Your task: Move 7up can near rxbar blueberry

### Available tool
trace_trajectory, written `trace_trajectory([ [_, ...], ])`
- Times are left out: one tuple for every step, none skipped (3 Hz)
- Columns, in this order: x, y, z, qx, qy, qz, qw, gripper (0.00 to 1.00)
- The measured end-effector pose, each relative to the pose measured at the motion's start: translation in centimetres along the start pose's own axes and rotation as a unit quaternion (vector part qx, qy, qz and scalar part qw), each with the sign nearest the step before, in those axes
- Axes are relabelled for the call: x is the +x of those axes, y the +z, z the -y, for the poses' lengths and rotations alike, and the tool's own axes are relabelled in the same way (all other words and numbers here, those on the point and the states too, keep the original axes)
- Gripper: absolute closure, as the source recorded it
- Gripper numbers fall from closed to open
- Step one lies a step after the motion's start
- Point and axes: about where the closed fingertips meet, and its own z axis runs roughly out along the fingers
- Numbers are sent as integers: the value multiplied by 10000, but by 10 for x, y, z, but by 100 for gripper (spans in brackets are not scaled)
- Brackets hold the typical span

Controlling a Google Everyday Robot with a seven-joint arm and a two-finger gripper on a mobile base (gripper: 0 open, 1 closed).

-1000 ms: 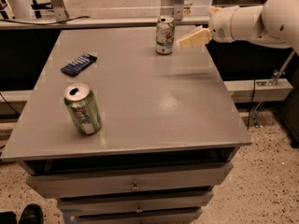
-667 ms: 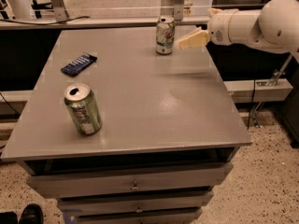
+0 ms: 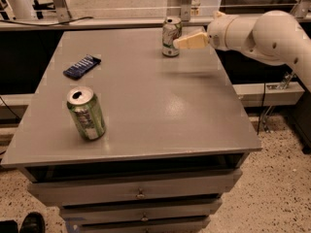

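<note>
The 7up can [image 3: 170, 36], pale with green markings and a silver top, stands upright near the far edge of the grey table [image 3: 155, 106]. My gripper [image 3: 179, 43] reaches in from the right at can height, its tip right against the can's right side. The rxbar blueberry [image 3: 81, 66], a flat dark blue bar, lies on the table's left side, well to the left of the 7up can and the gripper.
A brighter green can [image 3: 87, 113] with an open top stands at the table's front left. The white arm [image 3: 262, 33] spans the table's back right corner. Drawers [image 3: 141, 193] sit below the tabletop. A rail and chair legs stand behind the table.
My gripper has moved a little to the left, closing in on the 7up can's right side. The cans and the bar have not moved.
</note>
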Motion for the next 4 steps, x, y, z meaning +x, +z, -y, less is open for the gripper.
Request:
trace_trajectory([
  [11, 22, 7, 18, 194, 84, 9998, 0],
  [18, 47, 12, -115, 344, 179, 9992, 0],
  [22, 68, 14, -260, 475, 259, 9982, 0],
  [24, 83, 5, -475, 665, 299, 9962, 18],
])
